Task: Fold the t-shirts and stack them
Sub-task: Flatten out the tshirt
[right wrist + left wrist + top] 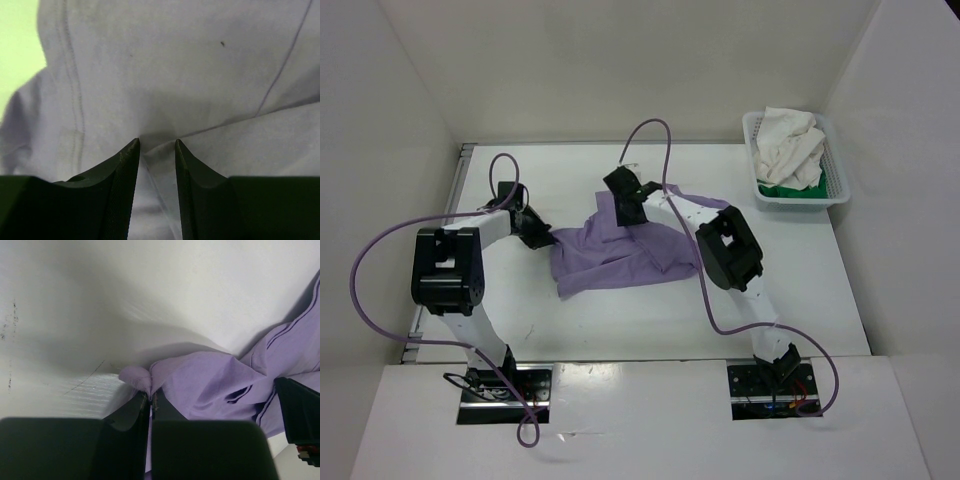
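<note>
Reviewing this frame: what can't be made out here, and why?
- Top view: green shirt mostly buried under the white shirt in the basket; only a strip shows.
- Top view: purple shirt is bunched and crossed by the right arm; sleeves and collar indistinct.
- Right wrist view: right hand open over the cloth; whether it touches is unclear.
- Left wrist view: left hand shut on a purple fold; its fingers hide how much.

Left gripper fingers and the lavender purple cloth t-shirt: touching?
Touching. Left wrist view: the left gripper is shut, its fingers pinching a fold of the lavender purple cloth t-shirt.
</note>
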Action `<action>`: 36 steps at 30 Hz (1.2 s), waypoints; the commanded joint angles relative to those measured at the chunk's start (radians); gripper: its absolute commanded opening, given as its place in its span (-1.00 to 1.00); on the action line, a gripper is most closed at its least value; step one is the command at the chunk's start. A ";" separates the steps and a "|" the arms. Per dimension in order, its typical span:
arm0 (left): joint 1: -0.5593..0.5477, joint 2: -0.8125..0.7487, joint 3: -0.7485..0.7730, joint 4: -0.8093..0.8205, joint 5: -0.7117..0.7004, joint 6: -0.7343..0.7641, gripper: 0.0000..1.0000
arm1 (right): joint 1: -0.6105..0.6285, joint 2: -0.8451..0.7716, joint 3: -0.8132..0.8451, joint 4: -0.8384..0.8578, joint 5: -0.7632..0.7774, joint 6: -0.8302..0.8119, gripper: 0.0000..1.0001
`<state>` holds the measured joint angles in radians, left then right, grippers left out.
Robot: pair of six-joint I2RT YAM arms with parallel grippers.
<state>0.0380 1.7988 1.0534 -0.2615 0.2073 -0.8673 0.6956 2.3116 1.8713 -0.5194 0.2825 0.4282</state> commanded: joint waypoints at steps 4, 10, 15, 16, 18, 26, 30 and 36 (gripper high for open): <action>0.007 0.017 0.033 0.028 0.015 0.005 -1.00 | -0.004 -0.058 -0.055 -0.016 0.015 0.001 -0.25; 0.017 0.051 0.100 0.018 -0.006 0.005 -1.00 | -0.004 -0.067 -0.066 -0.027 0.026 0.026 -0.80; 0.051 0.094 0.215 0.018 -0.006 -0.006 -1.00 | -0.028 -0.269 -0.112 -0.036 0.023 0.060 -0.87; 0.051 0.103 0.247 0.018 -0.006 -0.006 -1.00 | -0.028 -0.312 -0.165 -0.036 0.008 0.078 -0.87; 0.051 0.122 0.350 0.004 -0.019 -0.006 -1.00 | -0.071 -0.448 -0.278 -0.010 -0.020 0.113 -0.87; 0.051 0.198 0.615 -0.057 -0.052 -0.012 -1.00 | -0.244 -0.863 -0.693 0.013 -0.159 0.211 -0.84; 0.051 0.252 0.700 -0.116 -0.051 0.042 -0.69 | -0.327 -0.994 -0.883 0.038 -0.249 0.244 -0.84; 0.086 0.142 0.455 -0.104 0.023 0.102 0.12 | -0.409 -0.979 -0.928 0.090 -0.368 0.253 -0.87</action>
<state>0.0910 2.0304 1.6730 -0.3344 0.2104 -0.8108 0.3275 1.3380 0.9413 -0.4862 0.0071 0.6636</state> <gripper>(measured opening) 0.547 0.075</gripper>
